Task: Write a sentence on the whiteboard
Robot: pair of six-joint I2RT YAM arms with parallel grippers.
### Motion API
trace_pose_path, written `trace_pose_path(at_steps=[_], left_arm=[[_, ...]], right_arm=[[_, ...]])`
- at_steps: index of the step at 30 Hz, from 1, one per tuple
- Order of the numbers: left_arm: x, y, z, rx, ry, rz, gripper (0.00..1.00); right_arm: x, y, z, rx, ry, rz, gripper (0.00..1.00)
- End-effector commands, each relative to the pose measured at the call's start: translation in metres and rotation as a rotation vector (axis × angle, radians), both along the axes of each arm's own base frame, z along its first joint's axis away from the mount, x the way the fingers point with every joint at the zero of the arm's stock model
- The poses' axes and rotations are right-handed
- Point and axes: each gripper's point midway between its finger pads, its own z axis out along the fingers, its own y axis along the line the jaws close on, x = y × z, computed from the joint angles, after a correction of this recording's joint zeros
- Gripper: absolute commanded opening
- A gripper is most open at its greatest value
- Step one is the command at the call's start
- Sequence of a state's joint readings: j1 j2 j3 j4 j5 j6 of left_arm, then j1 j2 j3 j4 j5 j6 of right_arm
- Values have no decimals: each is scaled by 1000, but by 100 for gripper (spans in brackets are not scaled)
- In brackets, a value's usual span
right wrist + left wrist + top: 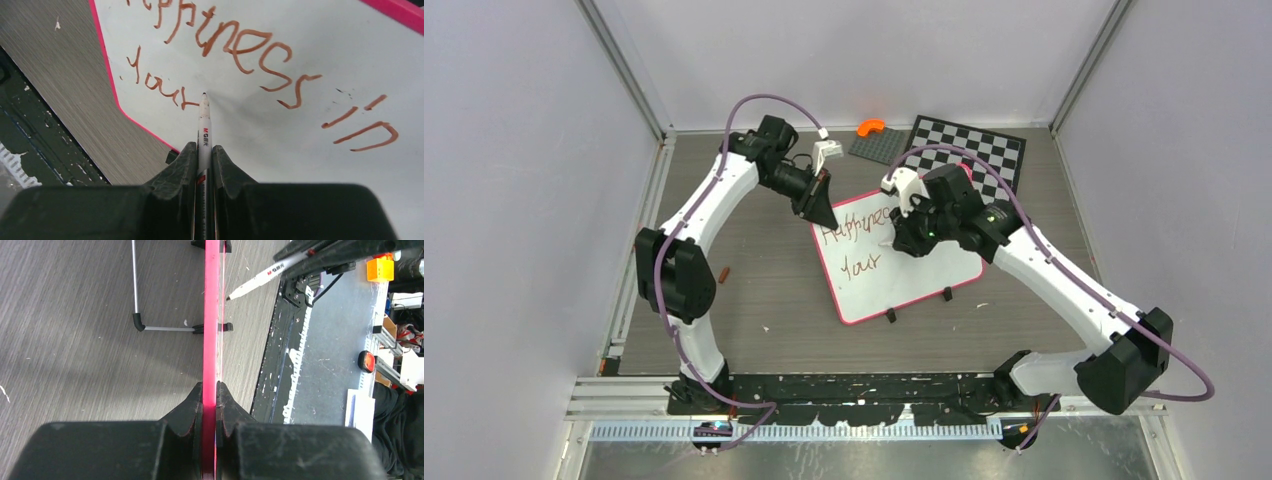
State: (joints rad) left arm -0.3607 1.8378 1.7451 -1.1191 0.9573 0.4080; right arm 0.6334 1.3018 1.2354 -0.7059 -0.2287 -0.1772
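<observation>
The whiteboard (904, 275), white with a thin pink frame, sits mid-table. My left gripper (826, 212) is shut on its far left edge; in the left wrist view the jaws (210, 390) pinch the pink frame (211, 315) seen edge-on. My right gripper (902, 236) hovers over the board, shut on a white marker (204, 122). The sentence (235, 45) reads "Happiness in" with "Your" (155, 82) below, in red-brown. The marker tip (204, 95) is just right of "Your", at or barely off the surface. That marker (260, 279) also shows in the left wrist view.
A black-and-white chessboard (972, 150) lies behind the board at back right. Beside it, an orange piece (870, 127) rests on a grey plate (879, 146). A small brown bit (725, 273) lies near the left arm. A wire stand leg (135, 285) sticks out behind the board.
</observation>
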Motion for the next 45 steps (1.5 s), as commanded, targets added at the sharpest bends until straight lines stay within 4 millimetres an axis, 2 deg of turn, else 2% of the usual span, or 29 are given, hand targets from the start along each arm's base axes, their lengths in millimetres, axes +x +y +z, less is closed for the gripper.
trace_pose_path(at_steps=[1,11,14,23,27,30,37,45], left_arm=[[-9,16,-32,184,-46,-49,0],[-10,15,-38,198,-45,-51,0],[-12,14,-38,198,-46,-57,0],[-12,12,-40,196,-37,-62,0],[-12,12,-40,197,-38,-64,0],[-13,13,-40,197,-42,-66,0],[-12,11,-39,190,-41,-65,0],[-11,9,-39,185,-21,-51,0]], right_arm=[[-9,-8,6,76,34,7,0],[-17,-9,2,149,78,-1,0],[-12,-8,-3,156,65,-17,0],[5,-9,1,149,15,-69,0],[11,-17,0,115,-8,-114,0],[4,-22,0,92,-4,-99,0],[-27,-32,-3,59,59,-25,0],[-5,-47,-7,17,-34,-143,0]])
